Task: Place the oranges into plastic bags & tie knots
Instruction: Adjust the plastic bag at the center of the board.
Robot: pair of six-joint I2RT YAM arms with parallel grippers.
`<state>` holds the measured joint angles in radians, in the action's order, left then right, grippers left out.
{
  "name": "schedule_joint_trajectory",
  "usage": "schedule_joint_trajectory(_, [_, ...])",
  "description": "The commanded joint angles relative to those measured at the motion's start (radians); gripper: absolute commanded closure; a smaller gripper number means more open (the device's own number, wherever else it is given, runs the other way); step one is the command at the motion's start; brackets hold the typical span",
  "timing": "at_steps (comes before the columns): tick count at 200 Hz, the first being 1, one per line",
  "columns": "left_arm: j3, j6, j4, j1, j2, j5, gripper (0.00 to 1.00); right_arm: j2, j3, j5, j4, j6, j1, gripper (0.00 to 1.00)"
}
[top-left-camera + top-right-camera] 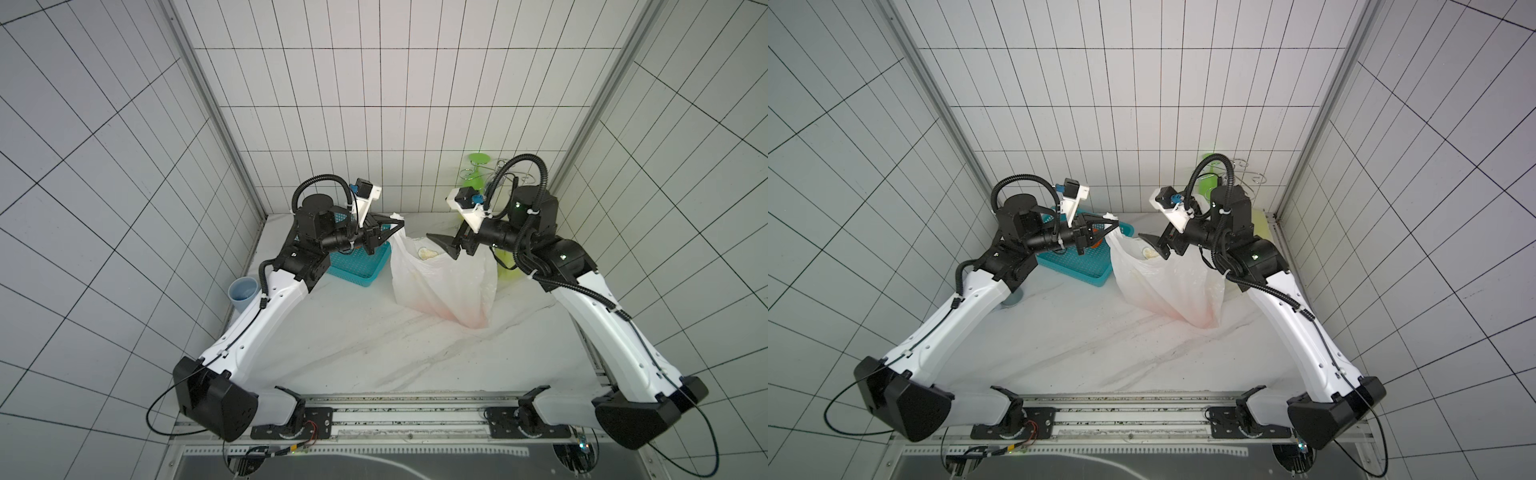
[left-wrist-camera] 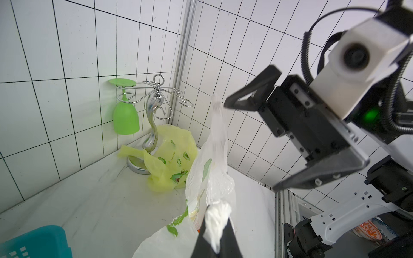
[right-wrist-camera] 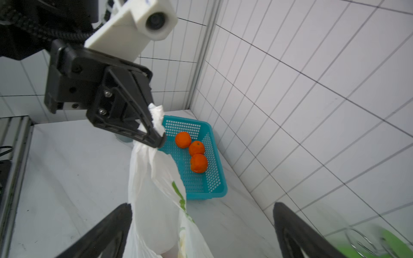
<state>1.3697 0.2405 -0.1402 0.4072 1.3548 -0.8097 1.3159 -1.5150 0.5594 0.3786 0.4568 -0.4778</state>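
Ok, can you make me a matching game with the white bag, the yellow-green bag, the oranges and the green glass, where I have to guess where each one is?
Things:
1. white bag
2. yellow-green bag
3. three oranges
4. green glass

Places:
A. hanging upside down on the silver rack
B. lying in the teal basket
C. handle pinched in the shut left gripper
D. crumpled beside the rack's foot

Pairs: 1-C, 2-D, 3-B, 4-A
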Motion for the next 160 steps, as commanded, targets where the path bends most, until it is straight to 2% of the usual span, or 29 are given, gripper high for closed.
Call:
schedule_joint_trajectory(1, [-0.014, 0.057, 0.040, 0.010, -0.035, 0.012, 1.00, 0.012, 0.159, 0.185, -0.155, 0.004, -0.003, 0.01])
schedule_joint_trajectory(39, [-0.030, 0.086, 0.066, 0.022, -0.051, 0.007, 1.00, 0.082, 0.304, 0.291, -0.397, -0.060, -0.003, 0.03])
schedule_joint_trajectory(58, [-0.043, 0.098, 0.079, 0.022, -0.057, 0.022, 1.00, 0.124, 0.302, 0.354, -0.415, -0.078, -0.003, 0.10])
schedule_joint_trajectory(66, [-0.050, 0.113, 0.090, 0.022, -0.061, 0.036, 1.00, 0.125, 0.324, 0.377, -0.445, -0.103, -0.005, 0.17])
schedule_joint_trajectory(75, [-0.055, 0.133, 0.097, 0.022, -0.065, 0.061, 1.00, 0.118, 0.368, 0.385, -0.507, -0.143, -0.008, 0.29])
schedule_joint_trajectory(94, [-0.057, 0.173, 0.104, 0.021, -0.074, 0.098, 1.00, 0.112, 0.455, 0.364, -0.604, -0.187, -0.010, 0.60])
schedule_joint_trajectory(110, [-0.053, 0.182, 0.103, 0.018, -0.084, 0.099, 1.00, 0.108, 0.487, 0.328, -0.611, -0.147, -0.008, 0.90])
schedule_joint_trajectory(117, [-0.051, 0.178, 0.098, 0.013, -0.090, 0.090, 1.00, 0.103, 0.491, 0.317, -0.602, -0.125, -0.007, 0.99])
schedule_joint_trajectory(133, [-0.046, 0.136, 0.080, -0.002, -0.102, 0.039, 0.99, 0.101, 0.469, 0.351, -0.553, -0.074, 0.003, 1.00])
schedule_joint_trajectory(160, [-0.034, -0.044, -0.026, -0.007, -0.118, -0.006, 0.70, 0.137, 0.345, 0.440, -0.325, 0.092, 0.005, 1.00])
